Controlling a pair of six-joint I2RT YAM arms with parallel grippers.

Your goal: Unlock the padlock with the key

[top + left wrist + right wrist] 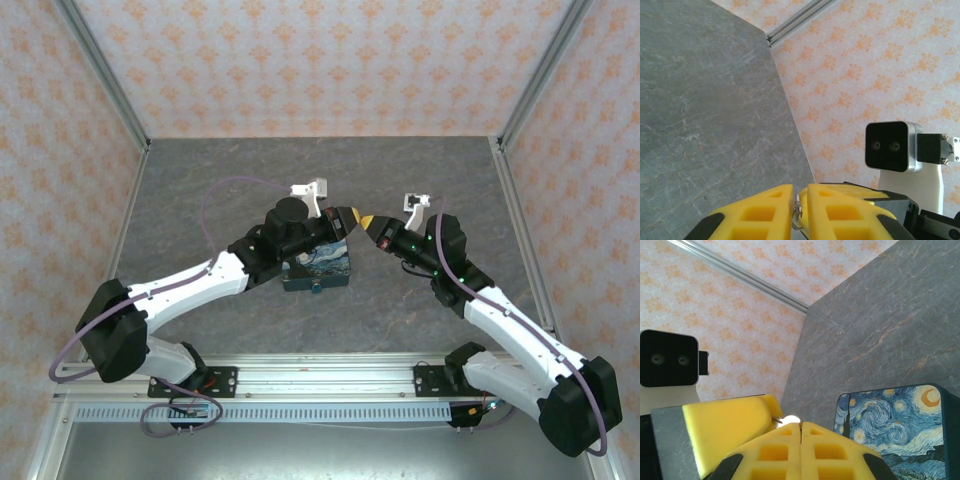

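Note:
My two grippers meet tip to tip above the middle of the table. The left gripper [352,217] [800,189] has its yellow fingers nearly together, closing on a small silver wire ring [799,216] that belongs to the key. The right gripper [371,222] [800,425] is shut, and the key [790,418] shows as a shiny silver bit at its tips. The left gripper's yellow finger [725,425] lies right beside that bit. A tiny teal-blue piece, apparently the padlock [316,287], sits at the near edge of the tin.
The starry-night tin [318,268] [895,435] rests on the grey table under the left forearm. Patterned walls with metal rails [105,75] enclose the table on the left, right and far sides. The right wrist camera [887,146] faces the left one.

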